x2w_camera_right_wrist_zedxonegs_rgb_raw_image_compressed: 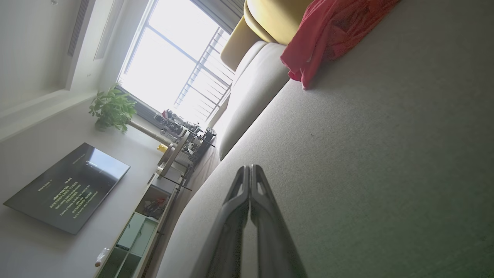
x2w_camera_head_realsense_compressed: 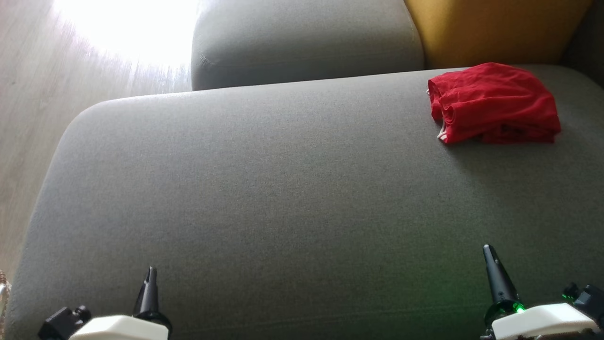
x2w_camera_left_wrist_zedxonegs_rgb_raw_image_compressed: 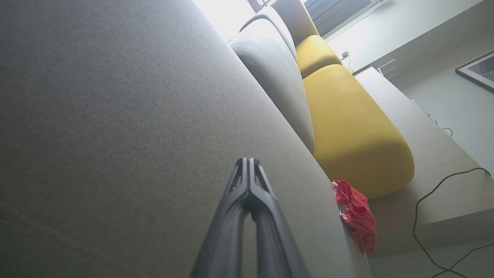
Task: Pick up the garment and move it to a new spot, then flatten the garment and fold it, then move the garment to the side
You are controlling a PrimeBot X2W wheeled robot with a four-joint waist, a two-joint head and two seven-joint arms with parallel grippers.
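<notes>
Garment (x2w_camera_head_realsense_compressed: 493, 104), red and folded, lies at two o'clock on the sofa seat (x2w_camera_head_realsense_compressed: 283, 189); left gripper (x2w_camera_head_realsense_compressed: 151, 273) at seven and right gripper (x2w_camera_head_realsense_compressed: 488, 250) at five, both empty, fingers pressed together

Upper right: garment (x2w_camera_head_realsense_compressed: 493, 101) solid red, thin white trim at one edge. Centre: sofa seat (x2w_camera_head_realsense_compressed: 283, 189) plain grey weave. Top right: cushion (x2w_camera_head_realsense_compressed: 490, 28) mustard yellow. Far left: floor (x2w_camera_head_realsense_compressed: 28, 118) pale wood grain. My left gripper (x2w_camera_head_realsense_compressed: 151, 274) and right gripper (x2w_camera_head_realsense_compressed: 489, 250): black fingers, white housings, with green glow by the right one.
</notes>
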